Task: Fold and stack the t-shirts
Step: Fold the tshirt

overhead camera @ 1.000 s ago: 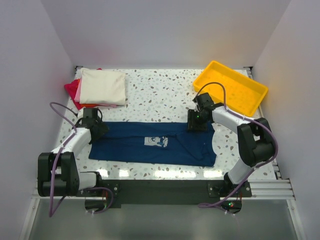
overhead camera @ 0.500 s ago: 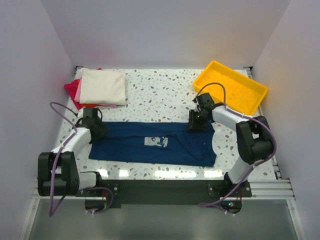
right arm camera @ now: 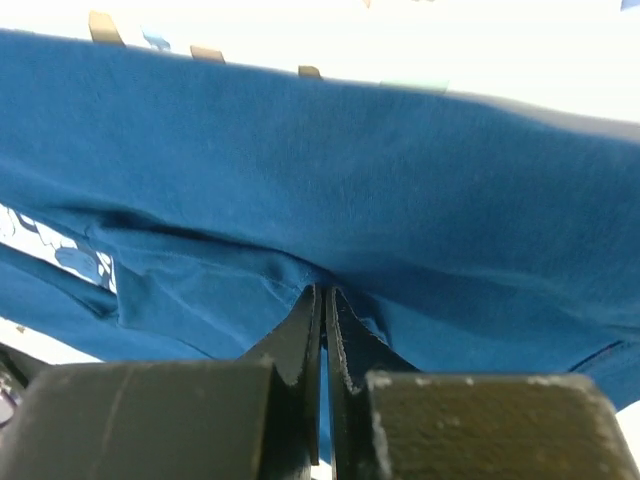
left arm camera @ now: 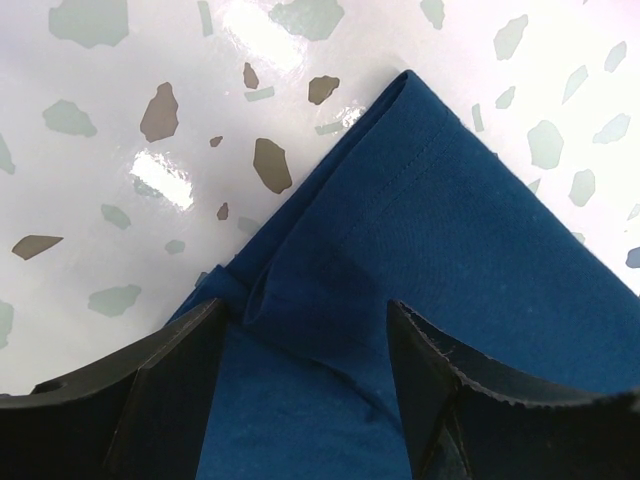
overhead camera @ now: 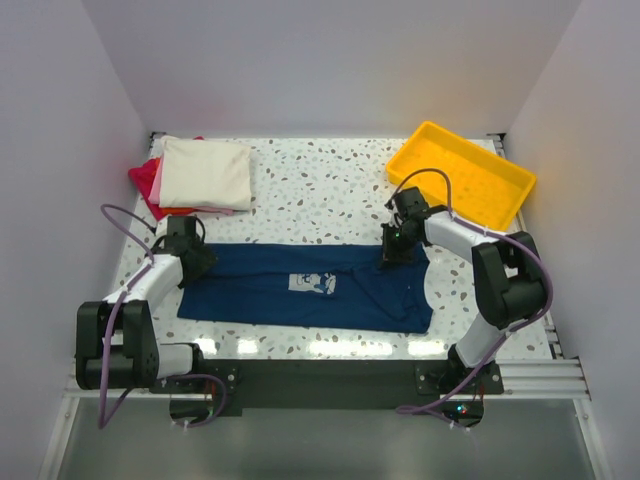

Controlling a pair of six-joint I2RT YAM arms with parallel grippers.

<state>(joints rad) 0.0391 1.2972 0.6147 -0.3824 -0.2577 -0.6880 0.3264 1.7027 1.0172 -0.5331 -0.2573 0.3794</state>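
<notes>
Soft navy t-shirt (overhead camera: pixel 250 287), left fingers (left arm camera: pixel 170 390) wide over hemmed corner, right fingers (right arm camera: pixel 300 340) pinching fold

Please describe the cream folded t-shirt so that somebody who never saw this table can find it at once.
On the speckled table, find the far left corner, across from the yellow tray. Folded shirts are piled there, the cream t-shirt on top. It is the only pale one; the pink t-shirt and red t-shirt beneath show just their edges.
</notes>
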